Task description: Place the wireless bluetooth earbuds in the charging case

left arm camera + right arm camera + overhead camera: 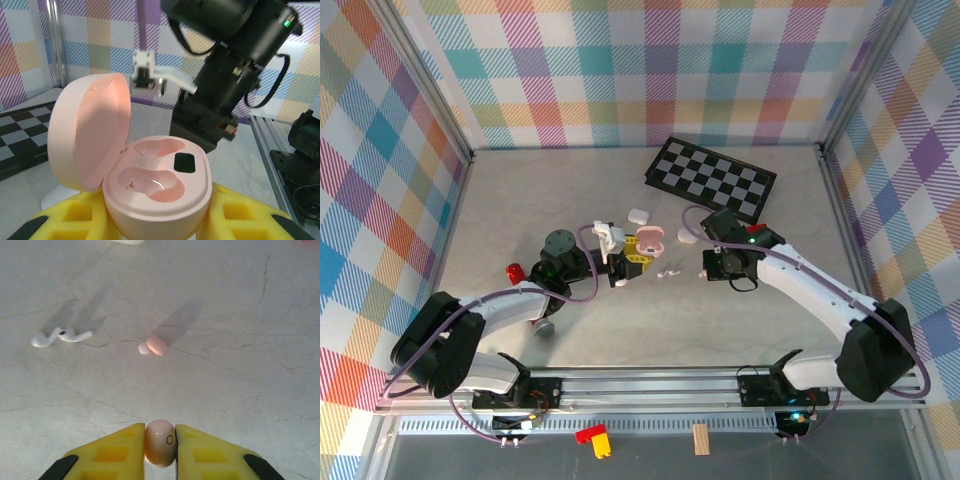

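Note:
An open pale pink charging case (157, 182) sits between the yellow fingers (70, 220) of my left gripper (159, 220), which is shut on its base. The lid leans to the left and both wells are empty. In the top view this case (651, 240) is held above mid-table by the left gripper (636, 256). My right gripper (160, 446) is shut on a pale pink earbud (160, 437), held above the table. A second pink earbud (154, 345) and two white earbuds (60, 336) lie on the table below it. The right gripper (708, 265) hangs just right of the case.
A black-and-white chessboard (712, 180) lies at the back right. Two white cases (639, 214) (687, 238) rest near the pink one. A red block (515, 271) and a grey round piece (560, 242) are by the left arm. Plaid walls enclose the table.

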